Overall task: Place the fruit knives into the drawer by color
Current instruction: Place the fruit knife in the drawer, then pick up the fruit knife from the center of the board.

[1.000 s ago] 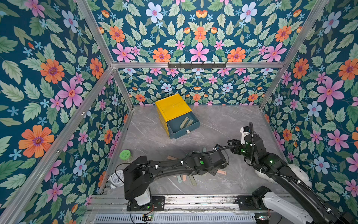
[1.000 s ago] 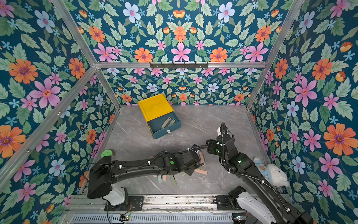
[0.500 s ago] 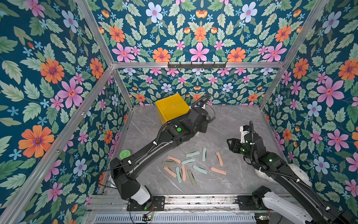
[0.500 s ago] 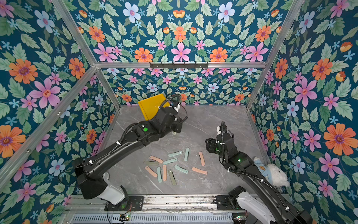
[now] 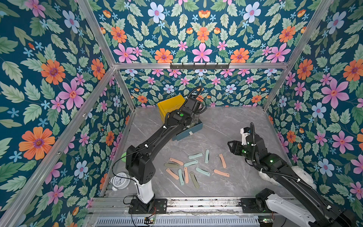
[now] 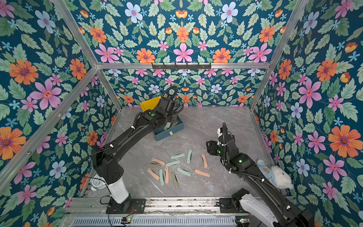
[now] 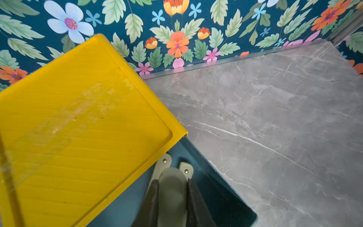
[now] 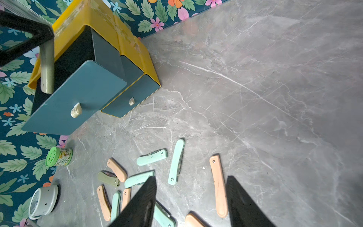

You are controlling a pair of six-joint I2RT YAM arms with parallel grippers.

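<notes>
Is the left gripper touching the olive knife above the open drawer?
Touching. In the left wrist view the left gripper has both fingers pressed against the olive knife.
</notes>
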